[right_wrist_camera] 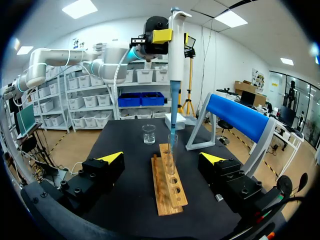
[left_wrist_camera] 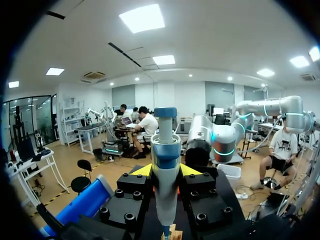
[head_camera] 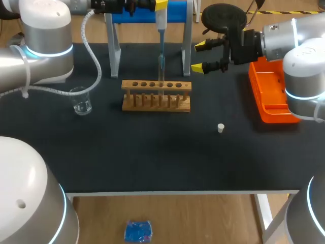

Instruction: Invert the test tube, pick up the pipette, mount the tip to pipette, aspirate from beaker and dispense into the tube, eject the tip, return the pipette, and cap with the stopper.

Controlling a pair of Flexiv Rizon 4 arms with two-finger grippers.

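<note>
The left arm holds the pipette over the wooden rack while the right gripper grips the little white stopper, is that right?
No. The left gripper does hold the pipette over the wooden rack, but the right gripper is open and empty; the head view shows the white stopper lying on the table, apart from it.

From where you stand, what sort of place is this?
Most likely a laboratory bench set up for robot trials. A pipette hangs over a wooden tube rack, with a glass beaker and a small stopper nearby, all on a dark table.
</note>
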